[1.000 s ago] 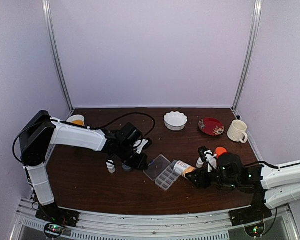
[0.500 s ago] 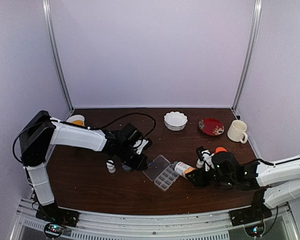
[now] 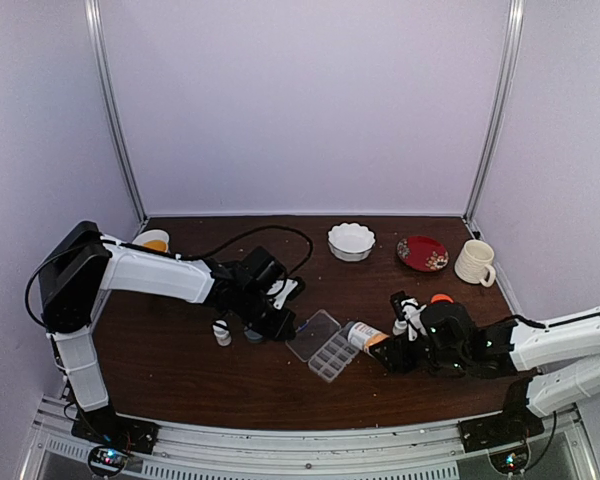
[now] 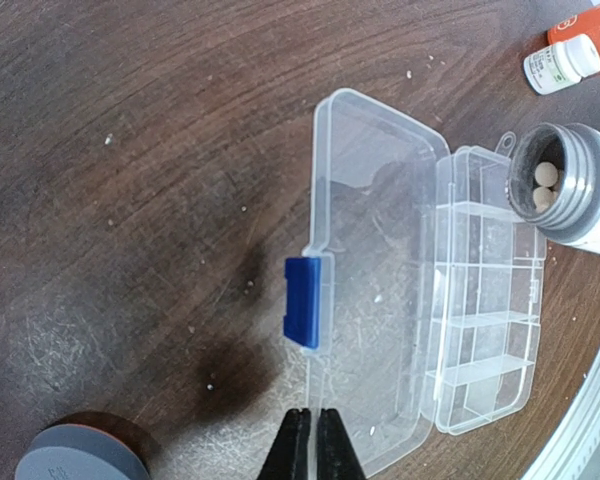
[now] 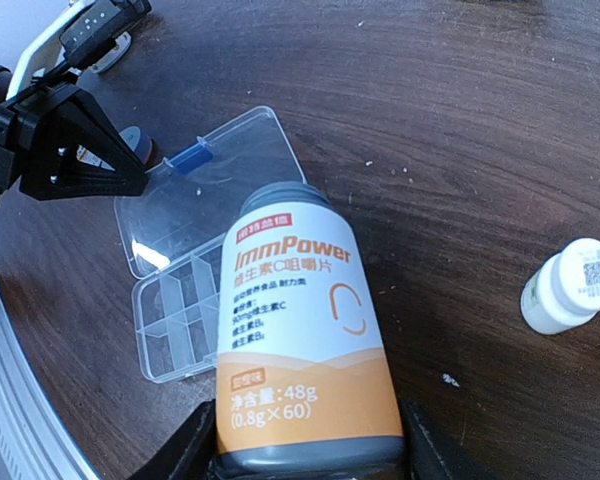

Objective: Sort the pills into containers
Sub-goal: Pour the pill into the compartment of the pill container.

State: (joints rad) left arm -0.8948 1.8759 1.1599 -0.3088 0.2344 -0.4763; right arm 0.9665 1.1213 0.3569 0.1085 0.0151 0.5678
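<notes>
The clear organizer box point(image 3: 325, 345) lies open on the table, its lid point(image 4: 370, 270) with a blue latch point(image 4: 302, 300) flat to the left of the compartments point(image 4: 490, 320). No pills show in the compartments. My left gripper point(image 4: 311, 440) is shut on the lid's near edge, just below the latch. My right gripper point(image 5: 310, 450) is shut on an orange-and-white bottle point(image 5: 300, 320), which is tilted with its open mouth at the box's compartments. Two pale pills point(image 4: 545, 185) show inside the bottle's mouth.
Small white bottles stand left of the box point(image 3: 221, 332) and right of it point(image 3: 400, 325). A grey cap point(image 4: 80, 460) lies by my left gripper, and an orange cap point(image 3: 441, 299) at right. A white bowl point(image 3: 351, 240), red plate point(image 3: 422, 253) and mug point(image 3: 474, 262) stand at the back.
My right arm has barely moved, and the bottle's mouth is still by the box. The left arm has not moved.
</notes>
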